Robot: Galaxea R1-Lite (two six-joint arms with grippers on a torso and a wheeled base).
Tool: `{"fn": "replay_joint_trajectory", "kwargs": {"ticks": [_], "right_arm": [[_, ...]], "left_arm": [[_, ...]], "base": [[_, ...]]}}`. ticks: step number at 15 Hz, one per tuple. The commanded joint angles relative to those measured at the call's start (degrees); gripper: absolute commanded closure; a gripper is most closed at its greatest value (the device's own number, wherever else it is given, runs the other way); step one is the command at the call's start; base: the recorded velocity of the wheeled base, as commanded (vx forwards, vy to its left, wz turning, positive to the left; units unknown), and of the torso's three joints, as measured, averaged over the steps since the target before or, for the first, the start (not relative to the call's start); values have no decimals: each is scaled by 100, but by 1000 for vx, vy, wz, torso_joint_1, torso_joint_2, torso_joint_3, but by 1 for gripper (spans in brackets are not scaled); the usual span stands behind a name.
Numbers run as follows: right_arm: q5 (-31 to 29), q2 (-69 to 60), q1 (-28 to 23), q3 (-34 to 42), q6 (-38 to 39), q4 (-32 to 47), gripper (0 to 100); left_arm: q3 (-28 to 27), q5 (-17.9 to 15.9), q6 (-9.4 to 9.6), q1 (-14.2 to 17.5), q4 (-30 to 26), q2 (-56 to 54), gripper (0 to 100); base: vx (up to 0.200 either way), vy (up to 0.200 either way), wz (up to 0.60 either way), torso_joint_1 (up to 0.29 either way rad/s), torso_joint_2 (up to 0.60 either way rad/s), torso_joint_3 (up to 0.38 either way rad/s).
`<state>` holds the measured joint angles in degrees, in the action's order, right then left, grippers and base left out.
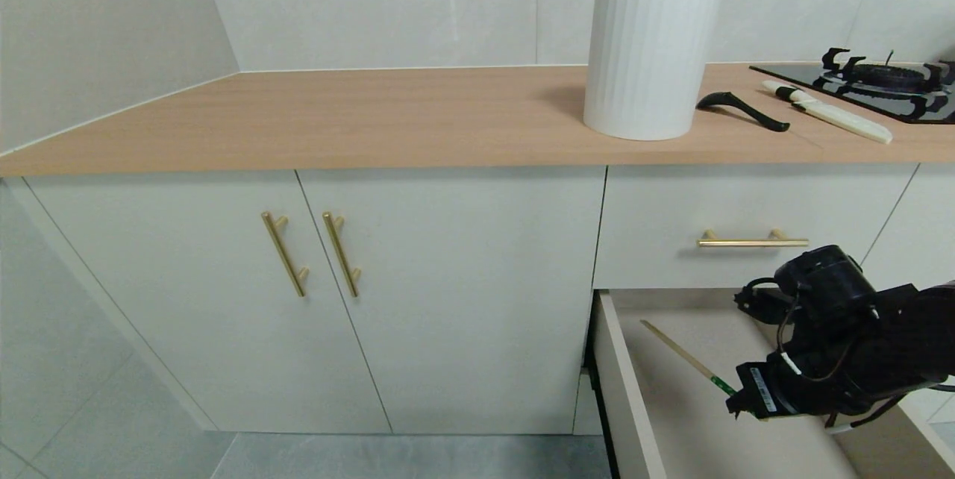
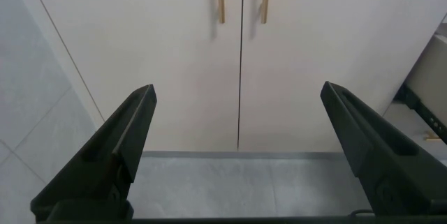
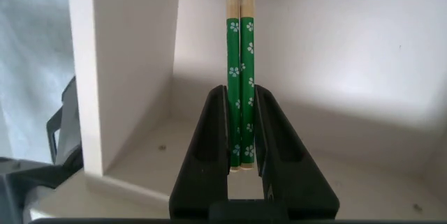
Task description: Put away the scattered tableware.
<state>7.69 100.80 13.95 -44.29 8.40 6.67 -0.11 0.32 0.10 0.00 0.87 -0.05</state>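
Note:
My right gripper (image 1: 739, 398) (image 3: 241, 137) hangs inside the open drawer (image 1: 630, 397), shut on a pair of wooden chopsticks (image 3: 239, 56) with green flowered ends. The chopsticks (image 1: 683, 356) slant up toward the drawer's back left. On the counter to the right of the white ribbed container (image 1: 650, 46) lie a black-handled utensil (image 1: 742, 110) and a cream knife (image 1: 828, 112). My left gripper (image 2: 241, 147) stands open low in front of the double cabinet doors (image 2: 241, 56), nothing between its fingers.
The wooden countertop (image 1: 336, 117) runs left to the wall corner. A gas hob (image 1: 888, 83) sits at the back right. Above the open drawer is a shut drawer with a brass handle (image 1: 752, 242). Brass handles (image 1: 310, 251) mark the cabinet doors. Grey floor tiles (image 2: 230, 189) lie below.

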Motion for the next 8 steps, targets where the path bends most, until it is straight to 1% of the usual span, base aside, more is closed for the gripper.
{"fn": "replay_joint_trajectory", "kwargs": {"ticks": [1,3,4,5,7,8], "right_arm": [[-22,282,3,-212,-14,-52,100],[-356,792,3,-555,-5,-52,100],[-506,1082,12,-590,-5,-60,100],[-558,1345,56,-625,4,-166,100],[-716,1767,249,-634,83,-658,100],[-769,1838,275,-616,118,-737,100]], "left_arm": [[2,3,-1,0,1,5,0],[2,3,-1,0,1,5,0],[2,3,-1,0,1,5,0],[2,3,-1,0,1,5,0],[2,3,-1,0,1,5,0],[2,3,-1,0,1,5,0]], "base": [[0,0,0,0,0,0],[0,0,0,0,0,0],[0,0,0,0,0,0],[0,0,0,0,0,0],[0,0,0,0,0,0],[0,0,0,0,0,0]]}}
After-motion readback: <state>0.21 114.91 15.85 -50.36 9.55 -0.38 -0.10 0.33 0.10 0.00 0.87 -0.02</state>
